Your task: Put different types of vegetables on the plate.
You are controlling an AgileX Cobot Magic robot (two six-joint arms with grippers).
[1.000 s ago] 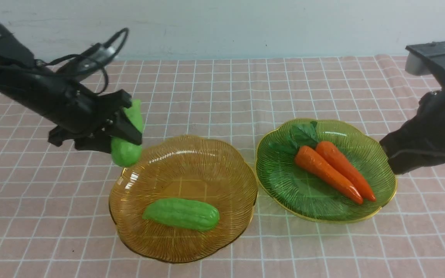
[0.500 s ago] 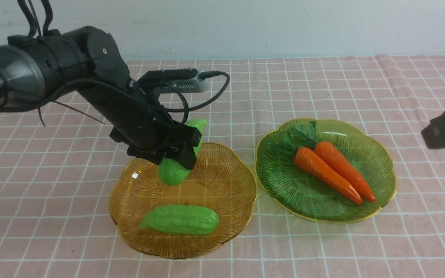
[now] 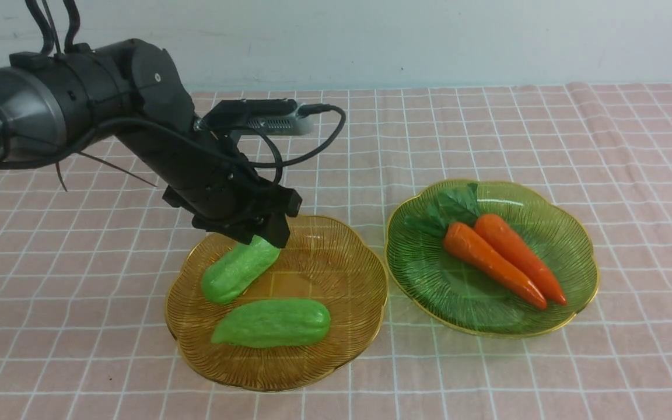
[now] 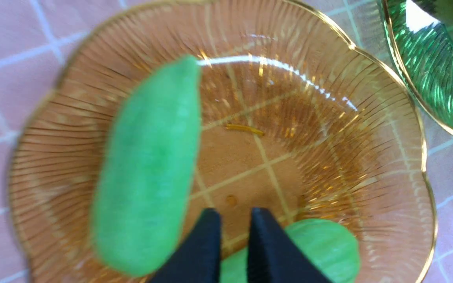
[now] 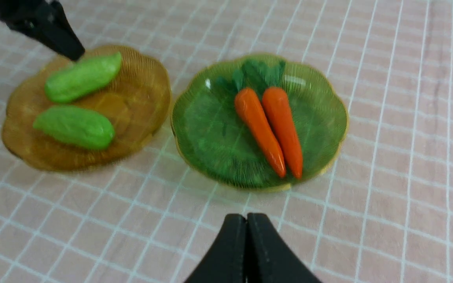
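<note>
Pink checked cloth (image 3: 487,134), left hand (image 4: 234,215) about half open, empty, over gourds (image 3: 272,322) in amber plate (image 3: 371,291), carrots (image 3: 490,262) alongside

A pink tablecloth (image 3: 487,128), ruled by thin white lines into even squares, fills nearly everything I can see from my remote station and lies smooth over the work surface. A soft crease (image 3: 575,96) runs across the tablecloth near its far right corner. Directly behind the tablecloth's far edge stands a plain, pale bluish wall (image 3: 429,41) carrying a few faint marks.
</note>
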